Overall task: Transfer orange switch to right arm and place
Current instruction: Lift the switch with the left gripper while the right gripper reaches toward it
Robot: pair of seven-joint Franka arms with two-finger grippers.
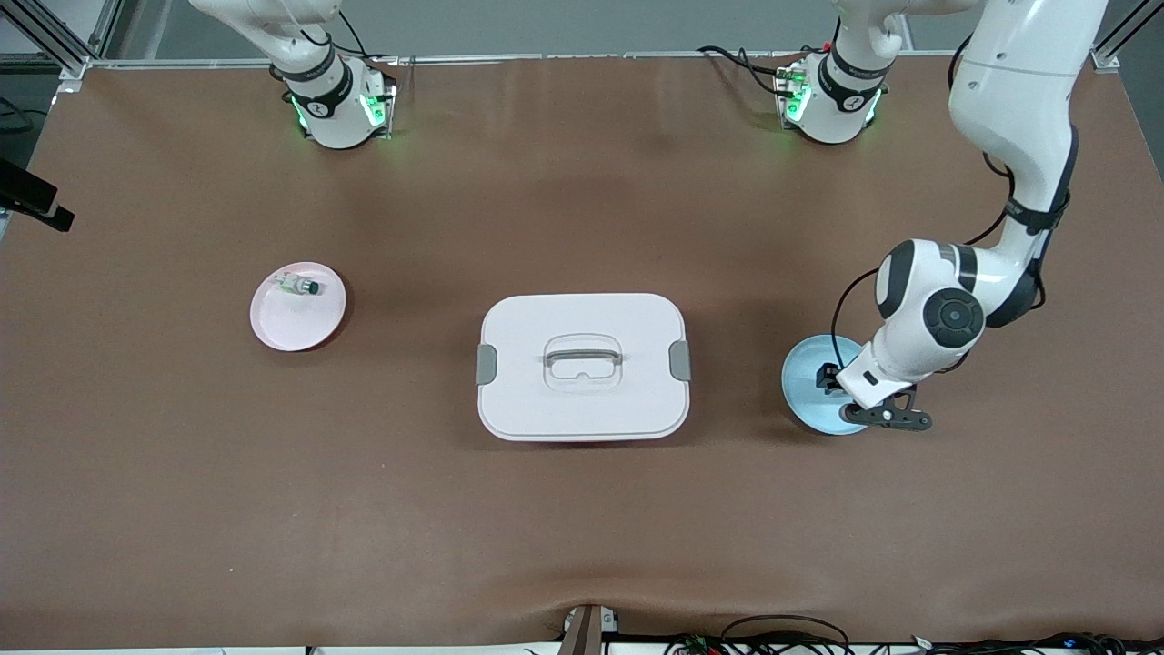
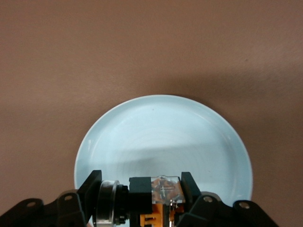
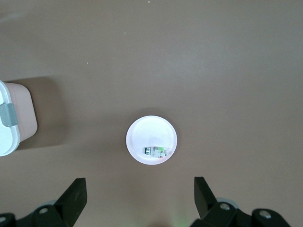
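The orange switch (image 2: 156,194), a small black block with an orange body, a clear top and a grey ring at one end, is held just above the pale blue plate (image 2: 161,132). My left gripper (image 2: 142,189) is shut on it, one finger at each end. In the front view the left gripper (image 1: 832,380) is low over the blue plate (image 1: 805,364) at the left arm's end of the table, with the switch (image 1: 824,371) dark between its fingers. My right gripper (image 3: 139,189) hangs open and empty high over the table near the pink plate (image 3: 137,137).
A white lidded box (image 1: 582,366) with a handle and grey latches sits mid-table. The pink plate (image 1: 273,332) toward the right arm's end holds a small whitish-clear piece with a green tip (image 1: 298,286). Bare brown mat surrounds all of them.
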